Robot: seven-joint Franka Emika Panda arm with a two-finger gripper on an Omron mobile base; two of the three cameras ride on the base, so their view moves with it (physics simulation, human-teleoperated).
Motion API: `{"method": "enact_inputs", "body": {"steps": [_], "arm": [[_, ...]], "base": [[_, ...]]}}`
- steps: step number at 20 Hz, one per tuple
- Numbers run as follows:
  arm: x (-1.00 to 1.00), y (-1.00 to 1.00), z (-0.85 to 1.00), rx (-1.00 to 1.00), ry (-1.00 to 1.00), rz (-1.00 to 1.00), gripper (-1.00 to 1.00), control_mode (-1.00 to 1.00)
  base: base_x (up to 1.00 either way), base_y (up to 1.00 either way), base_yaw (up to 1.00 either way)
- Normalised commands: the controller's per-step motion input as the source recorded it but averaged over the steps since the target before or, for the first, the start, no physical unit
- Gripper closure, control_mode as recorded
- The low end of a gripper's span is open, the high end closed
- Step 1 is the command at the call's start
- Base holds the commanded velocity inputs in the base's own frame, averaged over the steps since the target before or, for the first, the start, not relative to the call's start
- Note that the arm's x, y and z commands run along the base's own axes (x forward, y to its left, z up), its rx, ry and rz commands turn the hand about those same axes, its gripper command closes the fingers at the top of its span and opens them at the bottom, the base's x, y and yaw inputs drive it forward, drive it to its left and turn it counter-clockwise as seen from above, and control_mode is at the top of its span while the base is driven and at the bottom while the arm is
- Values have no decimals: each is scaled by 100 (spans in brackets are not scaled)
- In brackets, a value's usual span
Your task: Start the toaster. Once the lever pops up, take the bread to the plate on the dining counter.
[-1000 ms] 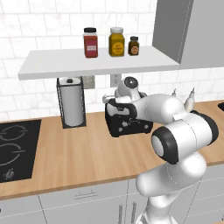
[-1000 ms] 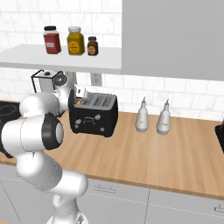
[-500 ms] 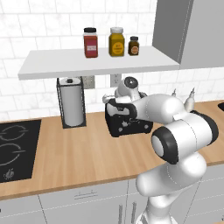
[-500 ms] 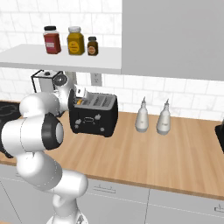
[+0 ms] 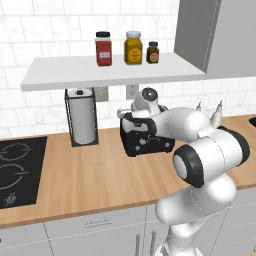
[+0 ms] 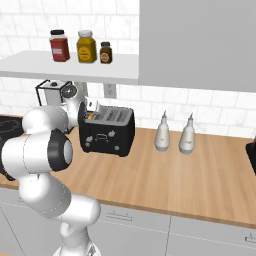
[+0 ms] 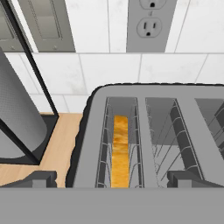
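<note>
The black toaster (image 5: 150, 144) (image 6: 107, 133) (image 7: 144, 131) stands on the wood worktop against the tiled wall. The bread (image 7: 120, 151) sits upright, sunk in its left slot, showing its golden-orange crust. My gripper (image 7: 113, 179) (image 5: 131, 118) (image 6: 90, 108) hovers just above the toaster's left end, open. Its fingertips (image 7: 39, 178) stand wide apart on either side of the bread slot, holding nothing. The other slot beside the bread is bare wire. The plate and the dining counter are out of view.
A paper towel holder (image 5: 82, 121) (image 7: 17, 118) stands close to the toaster's left. A black hob (image 5: 15, 170) lies further left. Two pale bottles (image 6: 162, 133) stand right of the toaster. A shelf (image 5: 115, 71) with three jars overhangs it. Wall outlets (image 7: 151, 24) are behind.
</note>
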Motion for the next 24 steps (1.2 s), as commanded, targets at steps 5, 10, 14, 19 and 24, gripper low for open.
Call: {"method": "enact_inputs", "body": {"steps": [5, 10, 14, 19, 24], "arm": [[0, 0, 0, 0, 0, 0, -100, -100], [0, 0, 0, 0, 0, 0, -100, -100], [0, 0, 0, 0, 0, 0, -100, -100], [0, 0, 0, 0, 0, 0, -100, -100], [0, 0, 0, 0, 0, 0, -100, -100]], "base": [[0, 0, 0], [0, 0, 0], [0, 0, 0], [0, 0, 0], [0, 0, 0]]}}
